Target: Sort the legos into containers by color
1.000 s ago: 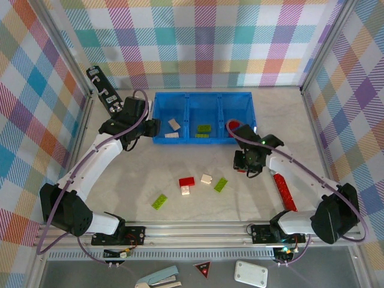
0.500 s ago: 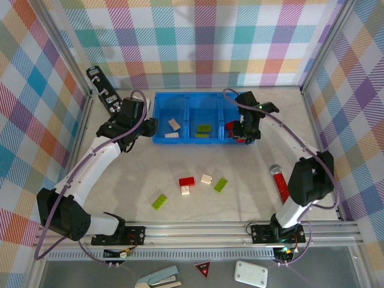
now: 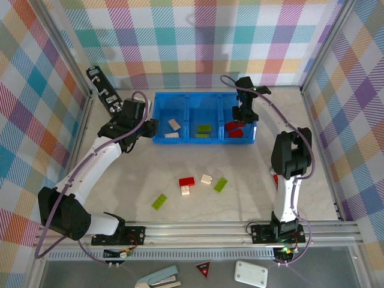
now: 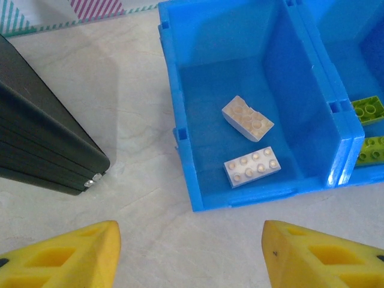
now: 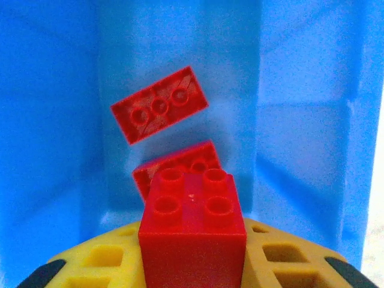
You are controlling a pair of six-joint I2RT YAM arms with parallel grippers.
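The right claw (image 5: 192, 263) is clamping a red brick (image 5: 192, 211) between its yellow pads and hanging over the right compartment of the blue tray (image 3: 161, 117); two more red bricks (image 5: 159, 105) are lying on that compartment's floor, one beyond the other, with blue walls closing in on the left, right and far sides; the left claw (image 4: 192, 259) is standing wide apart and empty over bare bench (image 3: 120, 180), just left of the tray's left compartment, which is holding two cream bricks (image 4: 247, 118); a black block (image 4: 42, 144) is lying on the bench left of the tray, close beside this claw; two lime green bricks (image 3: 204, 129) are sitting in the middle compartment; on the open bench nearer the arms, a loose red brick (image 3: 186, 181), two cream ones (image 3: 206, 178) and two green ones (image 3: 159, 201) are lying scattered, well apart from both claws; a sliver of a red strip (image 3: 275, 178) is peeking out beside the right arm; plaid walls (image 3: 36, 90) are enclosing the bench on the left, far and right sides.
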